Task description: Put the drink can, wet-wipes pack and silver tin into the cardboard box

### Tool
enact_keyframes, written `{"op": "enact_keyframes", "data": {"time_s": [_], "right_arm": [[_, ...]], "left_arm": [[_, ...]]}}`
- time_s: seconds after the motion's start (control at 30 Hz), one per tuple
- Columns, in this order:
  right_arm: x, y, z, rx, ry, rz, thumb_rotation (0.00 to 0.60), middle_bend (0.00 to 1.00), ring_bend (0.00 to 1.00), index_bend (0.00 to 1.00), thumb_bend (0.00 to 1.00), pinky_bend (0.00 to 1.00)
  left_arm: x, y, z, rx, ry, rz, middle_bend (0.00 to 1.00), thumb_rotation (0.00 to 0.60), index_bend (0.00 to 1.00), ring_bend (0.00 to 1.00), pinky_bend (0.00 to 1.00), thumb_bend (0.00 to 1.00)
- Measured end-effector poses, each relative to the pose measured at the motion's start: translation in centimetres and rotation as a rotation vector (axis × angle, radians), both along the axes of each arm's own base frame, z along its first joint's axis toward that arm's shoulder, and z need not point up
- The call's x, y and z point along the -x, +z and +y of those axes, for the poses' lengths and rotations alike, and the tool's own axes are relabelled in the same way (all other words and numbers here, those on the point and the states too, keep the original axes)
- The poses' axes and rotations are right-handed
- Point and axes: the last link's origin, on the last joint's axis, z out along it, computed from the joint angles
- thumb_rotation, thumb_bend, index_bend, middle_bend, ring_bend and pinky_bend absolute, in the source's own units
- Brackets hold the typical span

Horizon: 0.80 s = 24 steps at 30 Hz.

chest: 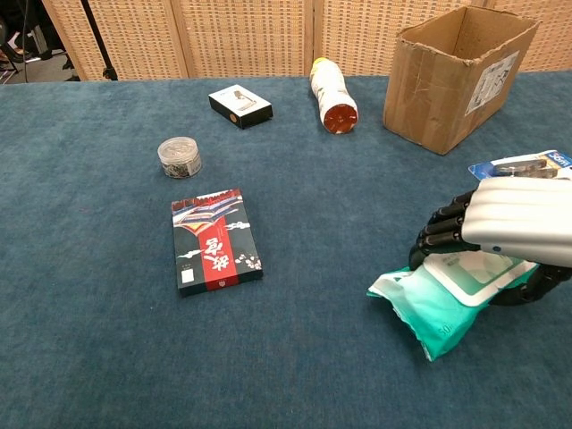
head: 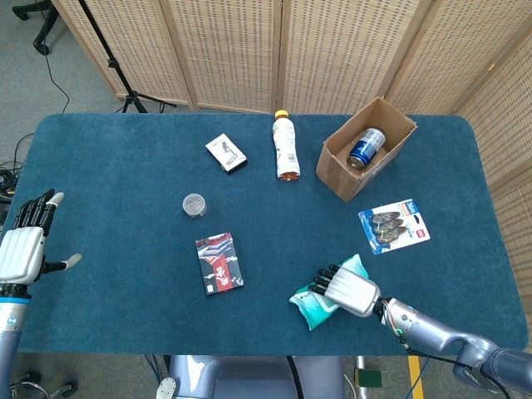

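The cardboard box (head: pixel 366 148) is lying at the table's far right with the drink can (head: pixel 366 147) inside. The right hand (chest: pixel 496 228) is gripping the wet-wipes pack (chest: pixel 438 299) near the front edge, a blister card (head: pixel 394 225) lying between pack and box. The left hand (head: pixel 22 249) is hovering with fingers spread, holding nothing. A bottle (head: pixel 285 147), patterned box (head: pixel 219 263) and black-and-white box (head: pixel 226 153) are lying around the silver tin (head: pixel 194 204).

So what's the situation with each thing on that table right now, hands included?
right hand: fingers curled down over the wet-wipes pack, gripping it
wet-wipes pack: on the table, crumpled under that hand
left hand: open, holding nothing, at the table's edge
cardboard box: open on top
drink can: lying inside the box
silver tin: upright on the table, untouched
bottle: lying on its side
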Motion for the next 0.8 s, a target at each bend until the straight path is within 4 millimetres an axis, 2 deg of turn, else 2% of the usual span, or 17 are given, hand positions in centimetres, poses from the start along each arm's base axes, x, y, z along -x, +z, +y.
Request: {"op": "enact_keyframes", "data": {"time_s": [0.2,0.33,0.53,0.67,0.8], "right_arm": [[-1.0,1.7,-0.4,0.045,0.067,-0.08,0.6,0.58,0.46,0.59,0.93,0.52],[-2.5,4.2,-1.8,0.124,0.136,-0.156,0.6,0.58,0.46,0.59,0.93,0.52],[-6.2,9.7,-6.4,0.324,0.244,-0.214,0.6,0.58,0.46,0.59,0.93,0.52],[-9.6,13.7,-10.7,0.501,0.322,-0.175,0.6,0.58,0.46,0.59,0.93,0.52],[-11.9,16.0,-14.2,0.622,0.355,-0.104,0.6,0.58,0.46,0.59,0.93,0.52]], "left_arm": [[0.1,0.0,0.1,0.0,0.003,-0.001,0.0,0.6,0.0,0.0,0.0,0.0],[0.1,0.0,0.1,0.002,0.003,-0.002,0.0,0.6,0.0,0.0,0.0,0.0],[0.1,0.0,0.1,0.001,0.003,0.0,0.0,0.6,0.0,0.0,0.0,0.0],[0.1,0.0,0.2,-0.001,0.006,0.007,0.0,0.6,0.0,0.0,0.0,0.0],[0.1,-0.2,0.2,0.0,0.007,0.012,0.0,0.6,0.0,0.0,0.0,0.0]]}}
